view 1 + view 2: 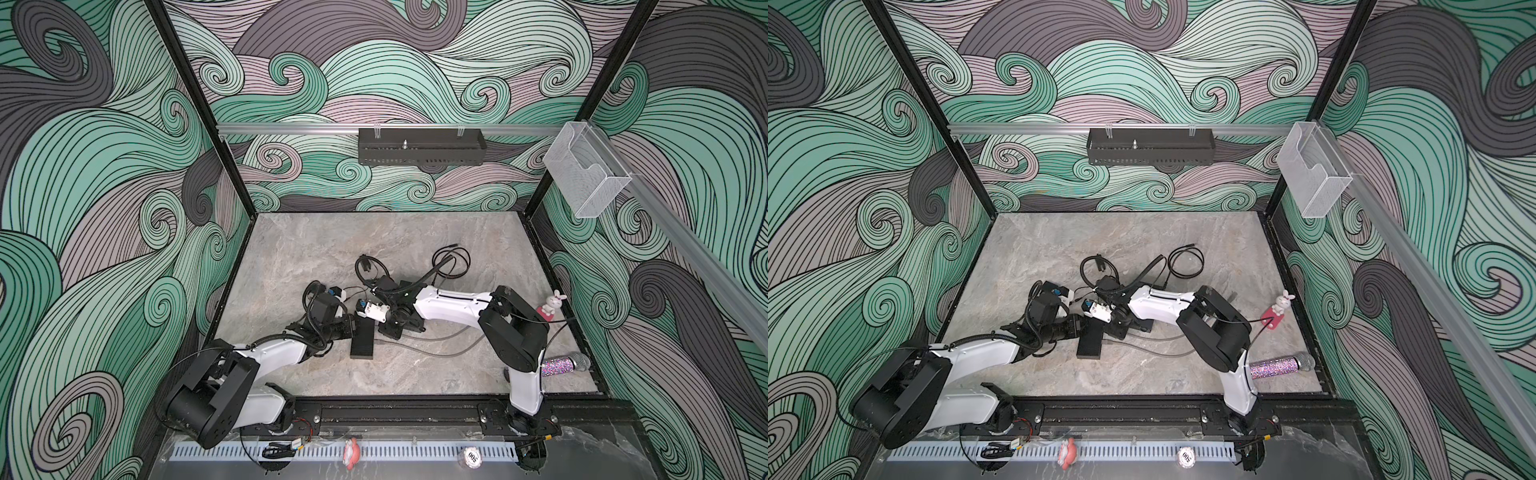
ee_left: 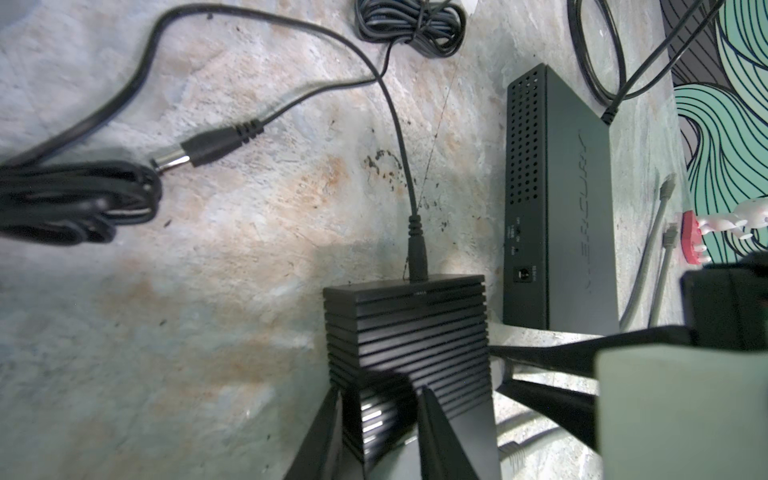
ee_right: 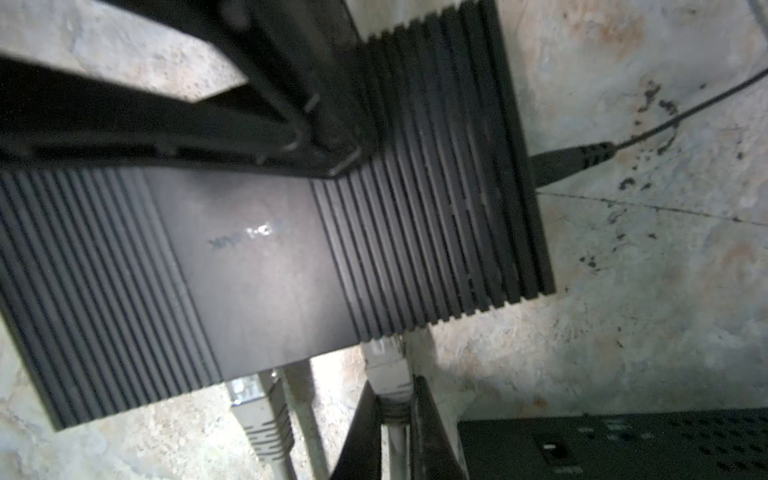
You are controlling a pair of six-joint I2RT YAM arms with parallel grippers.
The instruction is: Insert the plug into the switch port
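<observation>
Grey ribbed-boot plug [image 3: 388, 370] pinched by right end effector [image 3: 392, 409], finned black switch [image 3: 291, 232]

I read "MERCURY" along the top of the flat black switch [image 2: 582, 199], letters sideways from my wrist cam. Round token [image 1: 471, 456] on the front rail says "500". Logo on the ribbed box [image 3: 257, 257] is too blurred to read.

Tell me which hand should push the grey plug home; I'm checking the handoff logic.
The right hand. It is shut on the grey plug, whose tip sits at the ribbed switch edge. The left hand grips that switch's end, bracing it.
</observation>
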